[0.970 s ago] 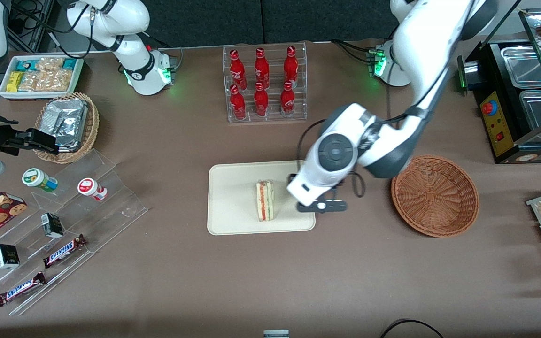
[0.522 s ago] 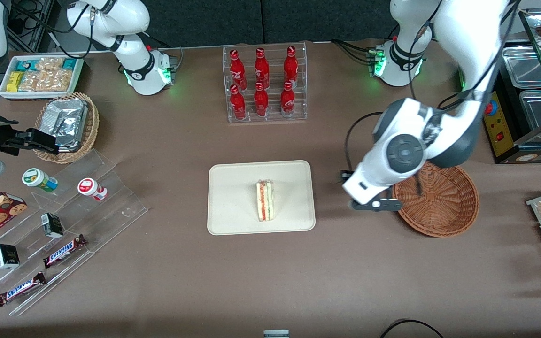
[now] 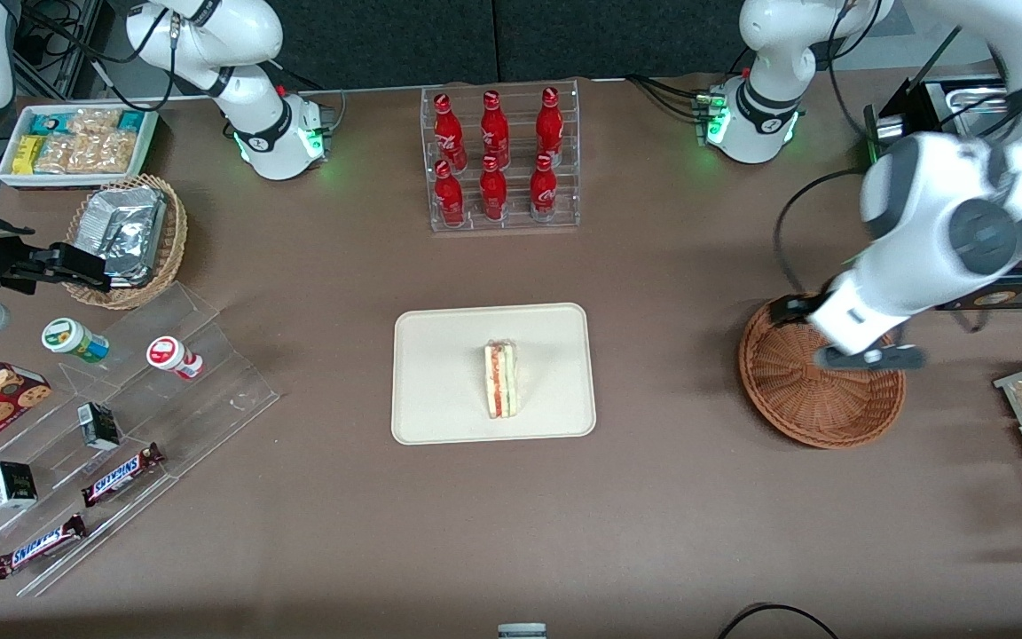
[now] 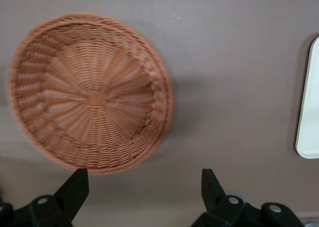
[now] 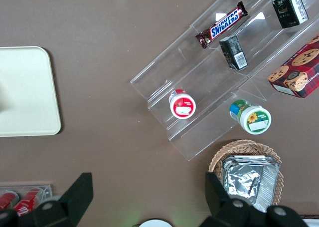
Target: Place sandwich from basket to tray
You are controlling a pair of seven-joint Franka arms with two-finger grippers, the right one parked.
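Sandwich (image 3: 501, 380): you find it on the tray (image 3: 440, 355), near the tray's middle.
Tray: it lies mid-surface (image 3: 511, 532), nearer the front camera than the bottle rack (image 3: 501, 160).
Basket (image 3: 795, 399): it sits toward the working arm's end, well apart from the tray, with nothing in it.
Claw (image 3: 870, 358): you see it above the basket, fingers (image 4: 75, 189) spread wide, holding nothing.
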